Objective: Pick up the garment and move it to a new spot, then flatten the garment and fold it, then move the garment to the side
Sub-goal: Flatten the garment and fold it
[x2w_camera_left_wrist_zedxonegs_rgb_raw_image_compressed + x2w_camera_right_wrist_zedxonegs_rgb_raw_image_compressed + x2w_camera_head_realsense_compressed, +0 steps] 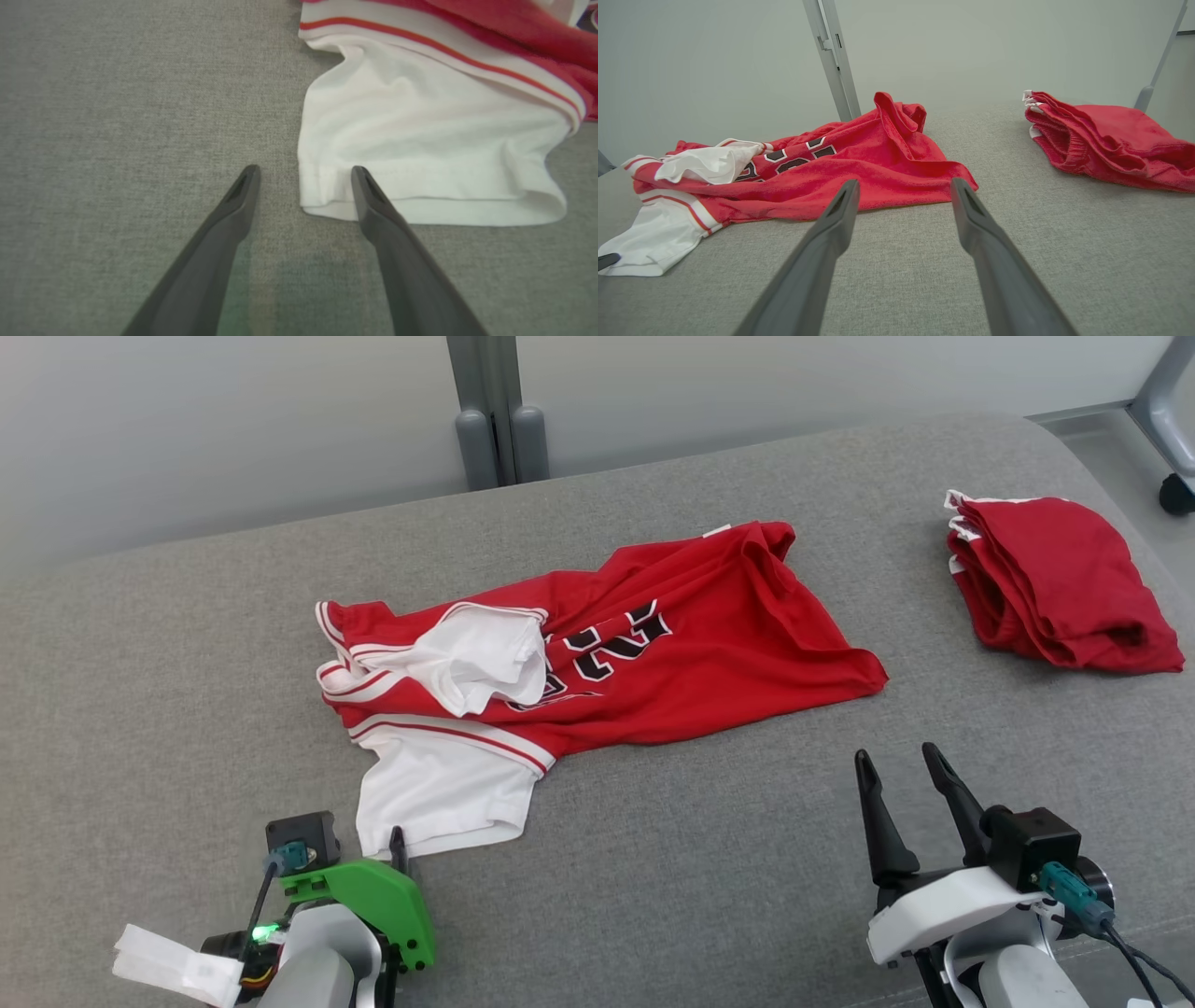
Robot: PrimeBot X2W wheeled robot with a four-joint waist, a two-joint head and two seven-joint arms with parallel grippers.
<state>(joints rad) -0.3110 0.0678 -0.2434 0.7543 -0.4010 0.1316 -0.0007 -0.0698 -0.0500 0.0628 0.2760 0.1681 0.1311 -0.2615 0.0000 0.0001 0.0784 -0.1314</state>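
Observation:
A red shirt with white sleeves and black lettering (653,653) lies crumpled across the middle of the grey padded surface (709,859). One white sleeve (420,140) spreads toward the near edge. My left gripper (303,175) is open just over that sleeve's hem corner, one finger on each side of it, holding nothing. Only one of its dark fingertips shows in the head view, at the sleeve's edge. My right gripper (901,761) stands open at the lower right, short of the shirt's (878,158) red bottom hem, with nothing between its fingers.
A second red garment (1055,579), folded into a bundle, lies at the far right of the surface (1106,140). Behind the surface stand a grey post (490,411) and a pale wall. A caster wheel (1174,493) shows at the far right.

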